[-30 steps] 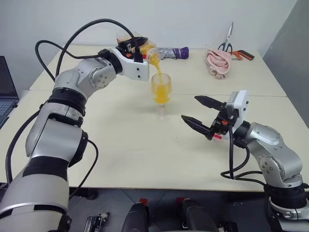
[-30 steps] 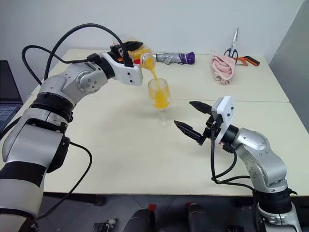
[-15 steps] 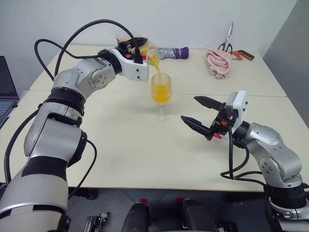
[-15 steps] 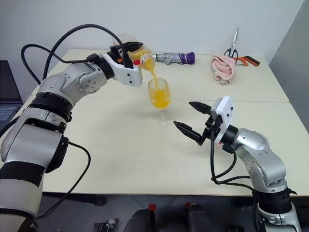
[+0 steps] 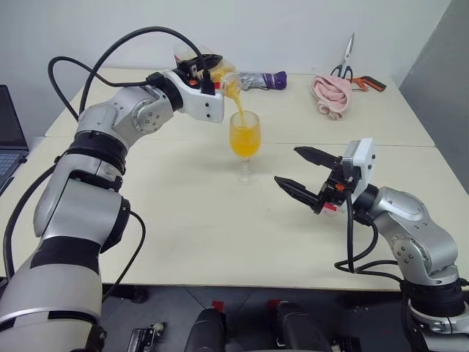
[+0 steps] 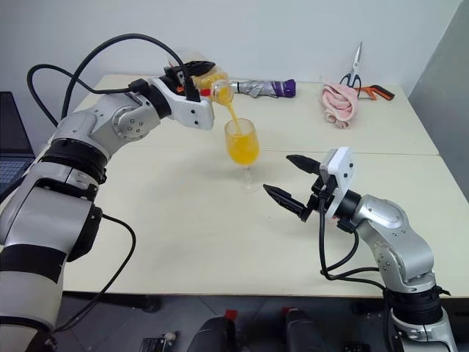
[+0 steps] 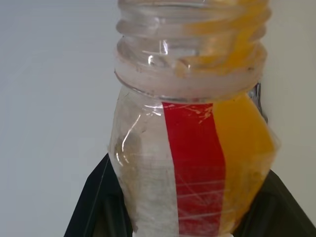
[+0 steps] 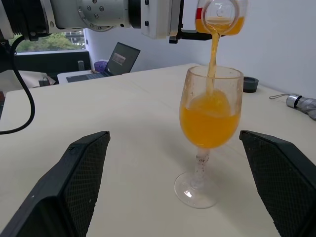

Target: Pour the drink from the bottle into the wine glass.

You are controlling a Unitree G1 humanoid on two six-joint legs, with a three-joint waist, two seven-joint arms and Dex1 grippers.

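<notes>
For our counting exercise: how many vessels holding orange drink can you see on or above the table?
2. The wine glass stands mid-table, partly filled; the bottle is tilted above it in the left hand, pouring. None seem hidden.

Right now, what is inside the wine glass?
The wine glass holds orange drink filling over half its bowl, with a thin stream falling in from the tilted bottle. The opaque liquid hides the bowl's bottom.

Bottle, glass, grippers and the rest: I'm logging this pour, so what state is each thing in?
bottle: uncapped, tipped, pouring
drink: streaming into the glass
wine glass: upright, over half full
left gripper: shut on the bottle
right gripper: open, empty, beside the glass
umbrella: folded, lying flat
scissors: closed
laptop: open
</notes>
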